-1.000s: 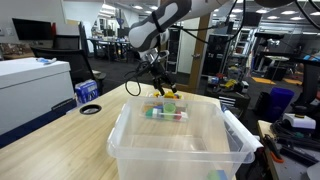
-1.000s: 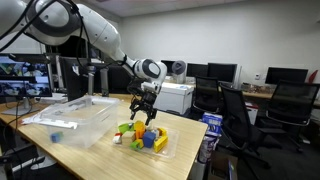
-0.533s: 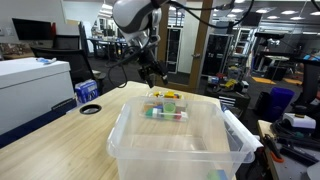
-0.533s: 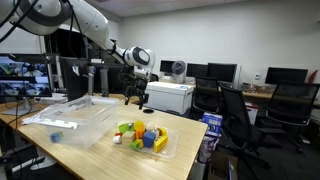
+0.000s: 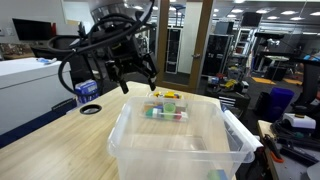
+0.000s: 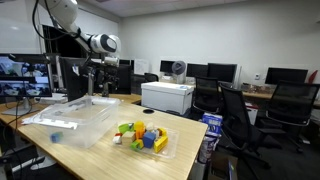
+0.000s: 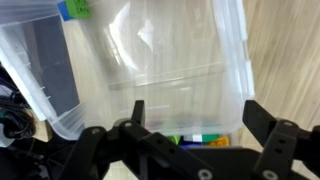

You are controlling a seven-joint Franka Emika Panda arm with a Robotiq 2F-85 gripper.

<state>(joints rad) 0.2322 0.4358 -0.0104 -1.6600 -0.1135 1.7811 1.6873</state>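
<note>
Wrist view, read left to right. At far left a green block [image 7: 75, 9] lies inside the clear bin [image 7: 180, 55], in the corner farthest from the claw [image 7: 193, 118]. The clear bin stands directly beneath the claw, mouth up. The claw is spread wide with nothing between its fingers. A tray of coloured blocks [image 7: 200, 139] shows just under the claw, against the bin's near end wall. To the right of the claw lies bare counter [image 7: 290, 50].

The bin's long axis runs away from the claw, crosswise to the line between the fingertips.

Judgement: the step in hand is carrying the empty claw over the bin. Done well, it stays above the rim, centres on the open mouth, and descends clear of the thin walls. A knock would likely shove so light a bin along the counter.
</note>
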